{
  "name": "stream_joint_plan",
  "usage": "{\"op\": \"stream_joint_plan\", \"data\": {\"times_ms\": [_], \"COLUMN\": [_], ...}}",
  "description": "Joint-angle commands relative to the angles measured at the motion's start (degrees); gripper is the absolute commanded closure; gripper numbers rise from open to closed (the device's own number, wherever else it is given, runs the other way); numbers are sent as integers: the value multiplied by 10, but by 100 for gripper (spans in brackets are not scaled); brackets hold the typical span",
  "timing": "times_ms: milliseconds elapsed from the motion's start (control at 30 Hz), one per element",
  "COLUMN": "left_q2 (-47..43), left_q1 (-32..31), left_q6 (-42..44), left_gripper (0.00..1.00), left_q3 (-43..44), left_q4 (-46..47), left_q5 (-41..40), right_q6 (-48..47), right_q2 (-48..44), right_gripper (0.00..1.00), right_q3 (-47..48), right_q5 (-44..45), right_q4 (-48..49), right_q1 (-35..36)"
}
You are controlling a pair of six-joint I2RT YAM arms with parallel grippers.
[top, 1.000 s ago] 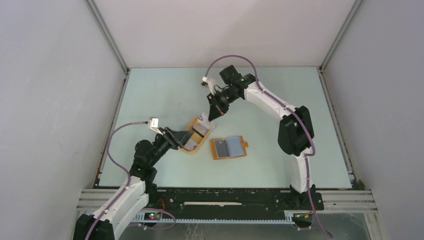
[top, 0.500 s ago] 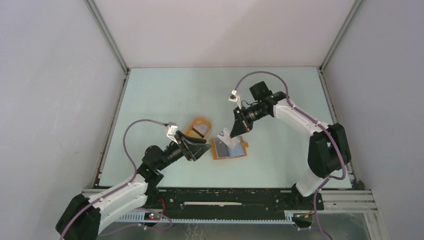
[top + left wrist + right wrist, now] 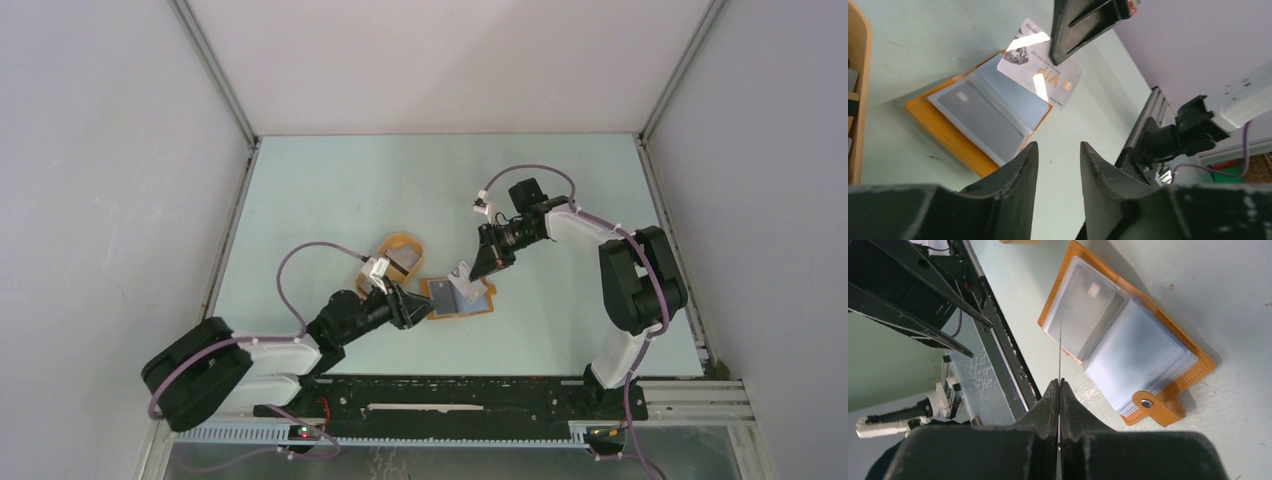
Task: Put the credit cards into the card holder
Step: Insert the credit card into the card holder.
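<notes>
Credit card [image 3: 1040, 72] clamped edge-on in right tool [image 3: 1059, 385], above open card holder [image 3: 1123, 335] flat on tabletop [image 3: 350, 190] | left tool [image 3: 1057, 149] jaws apart, empty, just left of holder | card likely light, stiff, slick: grip short end, leading edge free | slot mouth unclear

**Ana:** Where is the top camera?

**Ben:** High up at the near edge. It looks down on the whole surface [image 3: 330, 190] from far off.

**Ana:** And the other two?

**Ben:** One rides behind the left claw [image 3: 1058, 145]. It is low and close, and it looks slantwise across the surface. One rides behind the right claw [image 3: 1059, 382]. It looks down from very close.

**Ana:** What do they share?

**Ben:** All three see the open card holder [image 3: 478, 300]. Both wrist views see the credit card [image 3: 1040, 75].
</notes>
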Motion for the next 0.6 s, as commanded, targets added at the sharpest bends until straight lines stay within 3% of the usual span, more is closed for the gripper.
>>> {"op": "stream_joint_plan", "data": {"times_ms": [0,133,567], "left_q2": [76,129,225], "left_q1": [-8,-9,-13], "left_q6": [8,5,10], "left_gripper": [63,72,81], "left_q3": [55,80,120], "left_q4": [46,28,-49], "left_q5": [-38,-50,-94], "right_q6": [67,85,100], "right_q2": [9,22,58], "right_gripper": [100,100,100], "right_q3": [-13,-31,-38], "right_q5": [35,36,17], "right_q4": [52,57,72], "right_q1": [-2,-16,-13]}}
